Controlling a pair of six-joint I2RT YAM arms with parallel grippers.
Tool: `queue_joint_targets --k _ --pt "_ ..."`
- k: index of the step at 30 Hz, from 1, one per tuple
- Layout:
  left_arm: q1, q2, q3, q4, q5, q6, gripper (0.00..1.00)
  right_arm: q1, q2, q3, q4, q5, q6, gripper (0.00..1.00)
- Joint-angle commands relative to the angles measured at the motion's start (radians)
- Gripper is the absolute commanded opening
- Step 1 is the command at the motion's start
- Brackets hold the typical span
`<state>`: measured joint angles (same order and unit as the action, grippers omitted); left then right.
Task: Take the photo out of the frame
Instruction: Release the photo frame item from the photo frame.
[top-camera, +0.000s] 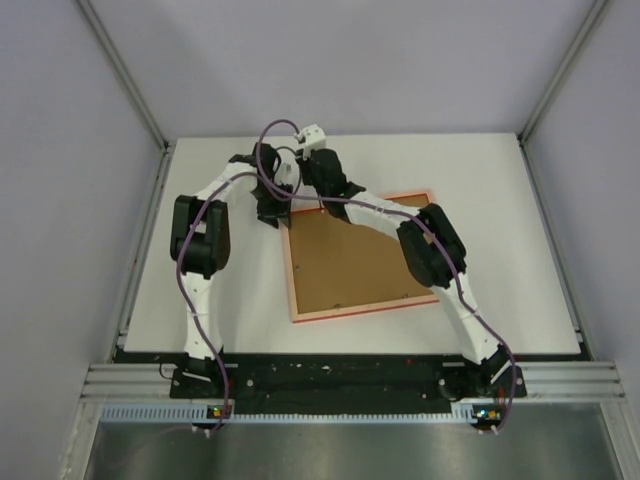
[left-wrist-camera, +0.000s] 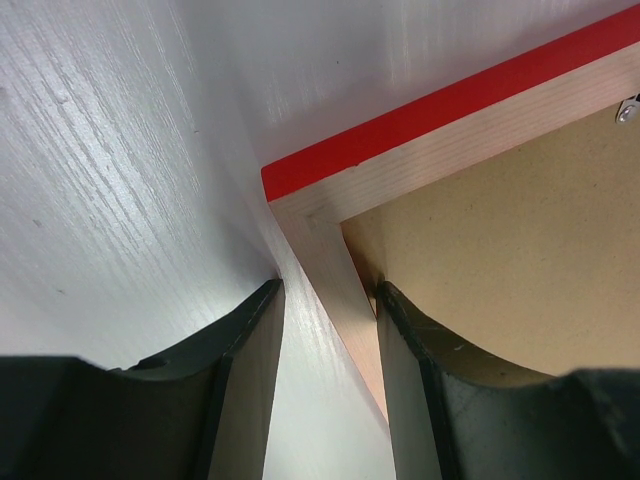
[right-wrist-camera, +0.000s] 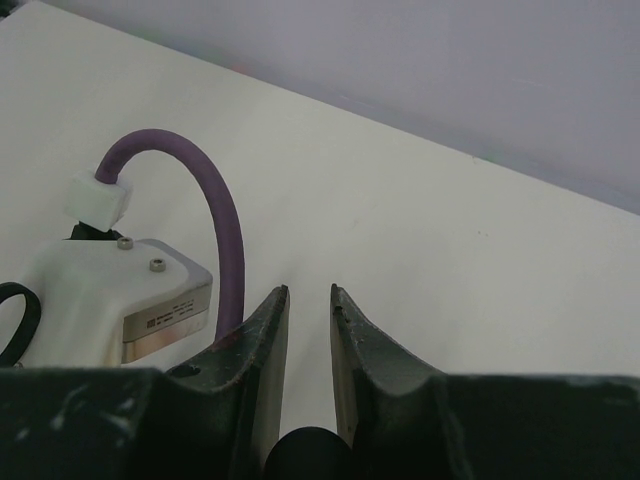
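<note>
Now: frame face down, left fingers astride its corner rail

Only the top view takes in the whole layout. 1 frame (top-camera: 369, 307) lies back-up near the middle of the white table (top-camera: 520, 250), and 1 brown backing board (top-camera: 345, 265) fills its pale rim. The 2 arms, left arm (top-camera: 195, 240) and right arm (top-camera: 430, 250), both reach to its far-left corner, where they crowd together and the left fingers can just be made out from above. The photo shows in no view (the board hides whatever lies under it).

The left wrist view supplies what is hard to see from above. The left gripper (left-wrist-camera: 325, 288) has its 2 fingers spread to either side of the frame's side rail, just short of the corner. 1 tip stands clear of the rail over bare table, and the other sits at the rail's inner edge on the board. This view also shows the frame's red outer face and 1 small metal tab (left-wrist-camera: 627, 110) at the board's edge.

The right wrist view shows the right gripper (right-wrist-camera: 309, 290). Its 2 fingers are drawn nearly together with a black, round-ended thing between them, pointing over bare table. Beside them on the left are 1 white housing (right-wrist-camera: 110, 290) and 1 purple cable (right-wrist-camera: 228, 230)
</note>
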<state>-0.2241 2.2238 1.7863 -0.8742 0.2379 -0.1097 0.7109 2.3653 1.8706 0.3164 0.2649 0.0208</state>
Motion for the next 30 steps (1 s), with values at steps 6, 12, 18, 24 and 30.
queue_joint_targets --k 6,12,18,24,30 --pt "-0.020 0.034 -0.004 -0.009 -0.009 0.033 0.48 0.009 0.009 0.071 -0.031 -0.073 0.061 0.00" --pt "-0.020 0.027 -0.007 -0.009 -0.011 0.031 0.48 0.016 0.025 0.088 -0.010 -0.032 0.025 0.00" --pt "-0.020 0.028 -0.007 -0.006 -0.006 0.031 0.48 0.015 0.037 0.088 -0.017 -0.036 0.034 0.00" --pt "-0.020 0.031 -0.007 -0.008 -0.003 0.030 0.48 0.016 0.049 0.094 -0.010 -0.029 0.033 0.00" --pt "-0.020 0.028 -0.008 -0.006 -0.003 0.030 0.48 0.012 0.055 0.131 -0.059 -0.041 0.074 0.00"
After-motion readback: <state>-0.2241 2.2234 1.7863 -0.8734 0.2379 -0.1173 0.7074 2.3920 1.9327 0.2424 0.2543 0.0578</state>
